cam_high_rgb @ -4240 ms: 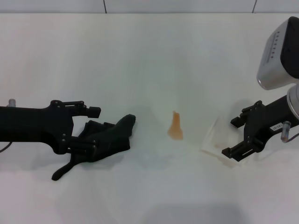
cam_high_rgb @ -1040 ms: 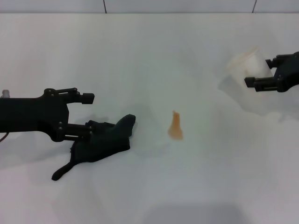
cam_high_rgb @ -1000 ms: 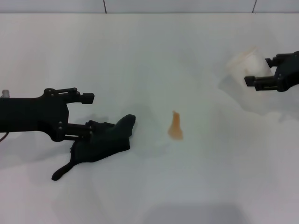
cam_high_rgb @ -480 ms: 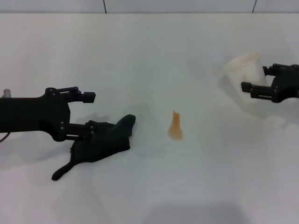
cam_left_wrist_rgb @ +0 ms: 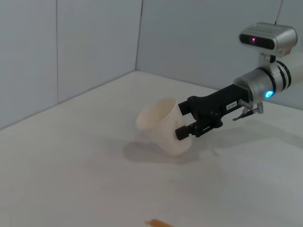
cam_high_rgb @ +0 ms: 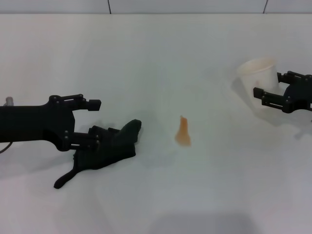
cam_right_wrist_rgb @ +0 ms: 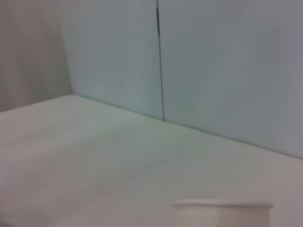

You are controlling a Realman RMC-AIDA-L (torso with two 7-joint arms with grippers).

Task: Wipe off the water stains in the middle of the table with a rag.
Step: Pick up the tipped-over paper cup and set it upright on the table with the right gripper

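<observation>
Left gripper (cam_high_rgb: 92,122) hovers well above the left of the table (cam_high_rgb: 156,53), fingers spread apart. Upper finger is clear of the cloth; lower finger overlaps the edge of the rag (cam_high_rgb: 105,151), nothing clamped yet. It's holding still, so moving the cup with the right gripper looks like the current step.

Rag lies crumpled flat on the table, thin tail trailing toward the near-left corner. It's to the left of the water stains (cam_high_rgb: 183,132), apart, with bare table between them. Cloth hasn't reached the stain, so the wipe is not yet done.

Stain is roughly mid-table: one orange-peach patch, narrow at the far end, wider at the near end. Its tip just shows in the left wrist view (cam_left_wrist_rgb: 158,222).

Right gripper (cam_high_rgb: 273,88) is at the far right, fingers either side of the paper cup (cam_high_rgb: 257,78). They hold it, as seen from the head and the left wrist view (cam_left_wrist_rgb: 185,122). The cup (cam_left_wrist_rgb: 163,125) is tilted there, rim away from the gripper, likely kept well clear of the wiping path.

Count: one rag, one stain, one cup, two grippers.
</observation>
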